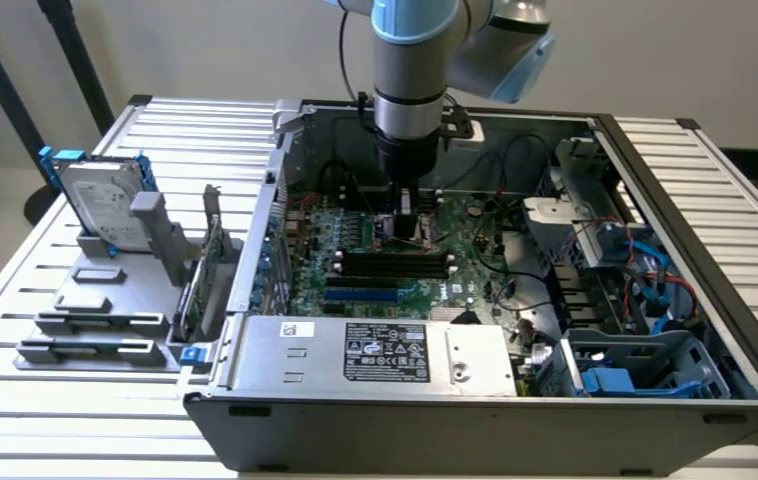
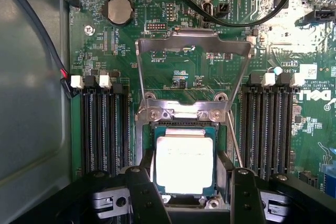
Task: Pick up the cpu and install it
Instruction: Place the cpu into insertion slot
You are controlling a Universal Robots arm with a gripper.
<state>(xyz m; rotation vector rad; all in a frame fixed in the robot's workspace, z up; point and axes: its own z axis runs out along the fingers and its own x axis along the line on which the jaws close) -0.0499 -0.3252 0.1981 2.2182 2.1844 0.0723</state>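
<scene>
The cpu (image 2: 184, 156), a small square chip with a bright silver top and a thin green rim, lies level in the motherboard socket. Just beyond it the socket's metal load plate (image 2: 192, 72) stands flipped up. My gripper (image 2: 186, 170) straddles the chip, and its black fingertips (image 2: 146, 162) are apart above two opposite sides, so it is open over the cpu. In the exterior view, the arm reaches straight down into the open computer case, with the gripper (image 1: 406, 215) low over the motherboard (image 1: 393, 250).
Black memory slots (image 2: 102, 129) flank the socket on both sides. Black cables (image 2: 231, 19) arc over the board beyond the load plate. In the exterior view, a power supply box (image 1: 372, 350) fills the case front, and a hard drive (image 1: 96, 205) stands in grey holders outside the case.
</scene>
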